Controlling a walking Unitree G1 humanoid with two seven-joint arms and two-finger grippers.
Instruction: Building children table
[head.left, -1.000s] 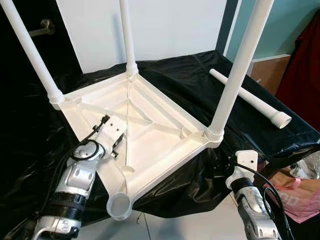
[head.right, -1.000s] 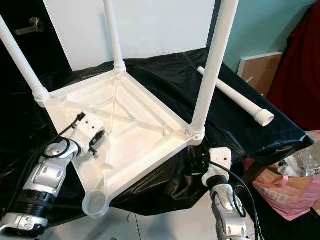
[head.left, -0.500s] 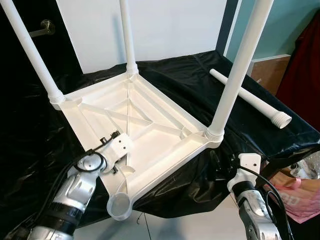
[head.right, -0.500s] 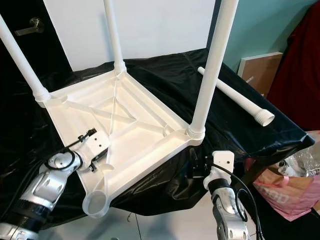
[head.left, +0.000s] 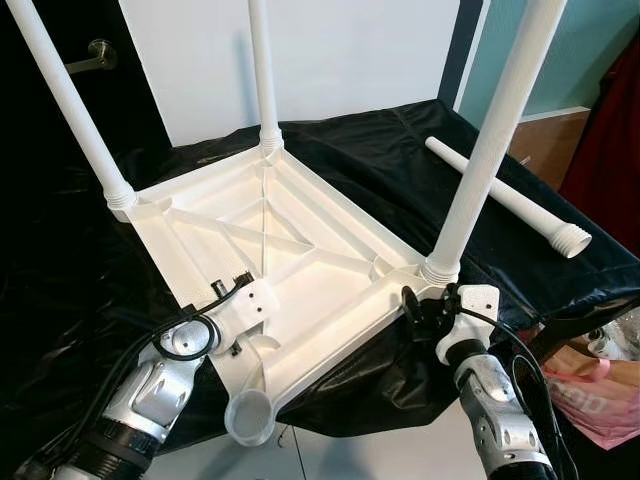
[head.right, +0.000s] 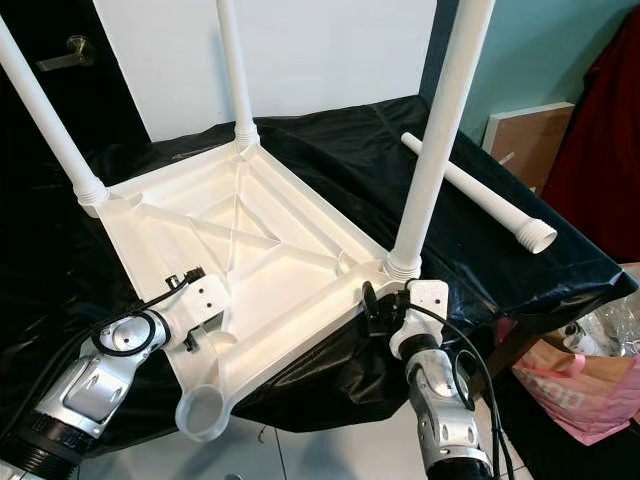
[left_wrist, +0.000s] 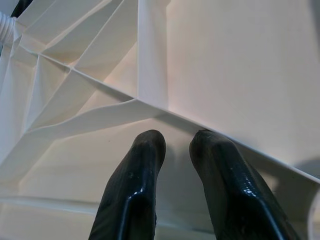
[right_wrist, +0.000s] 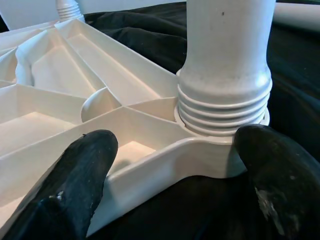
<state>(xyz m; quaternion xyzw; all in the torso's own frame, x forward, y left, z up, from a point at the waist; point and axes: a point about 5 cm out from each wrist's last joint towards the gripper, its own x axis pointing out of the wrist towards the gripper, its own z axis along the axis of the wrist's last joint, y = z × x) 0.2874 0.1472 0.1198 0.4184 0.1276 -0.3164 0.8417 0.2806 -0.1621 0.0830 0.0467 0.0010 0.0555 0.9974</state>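
One loose leg (head.left: 505, 196) | black cloth (head.left: 380, 150) | pink bag (head.left: 600, 400) nearby

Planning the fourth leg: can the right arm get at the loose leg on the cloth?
Probably not directly: the right gripper sits at the tabletop corner, and the screwed-in leg stands between it and the loose leg.

text: none legible | labels: none | brands: none | numbers: none | signs: none
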